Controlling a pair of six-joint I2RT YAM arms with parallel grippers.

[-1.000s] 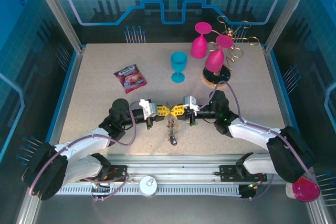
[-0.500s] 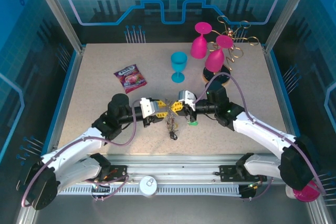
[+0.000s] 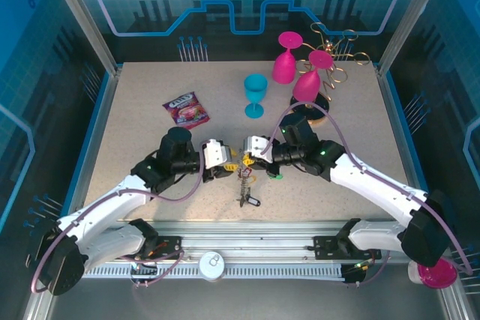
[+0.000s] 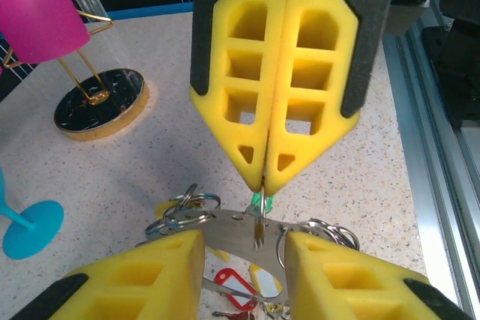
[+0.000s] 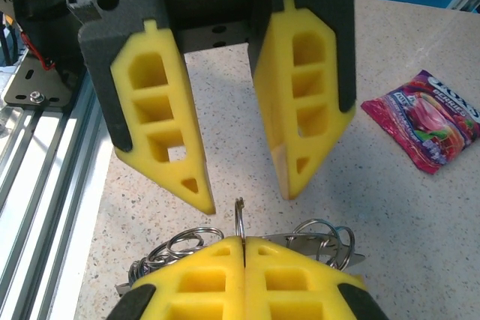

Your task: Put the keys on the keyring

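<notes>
Hanging at lower centre over the table point(image 3: 135, 110), the keys point(image 3: 244, 187) bunch beneath the keyring point(image 5: 238, 213), whose thin wire the right end effector point(image 5: 244, 243) pinches tight. Facing it, the left end effector point(image 5: 249, 194) stands narrowly parted, gripping nothing. Farther, upper left, lies a snack packet point(image 3: 186, 110).

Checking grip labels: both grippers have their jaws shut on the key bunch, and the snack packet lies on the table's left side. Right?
Not quite. Only the right gripper has its jaws shut, pinching a small ring of the key bunch. The left gripper has its jaws apart, as the right wrist view shows. The snack packet is on the left side of the table.
</notes>
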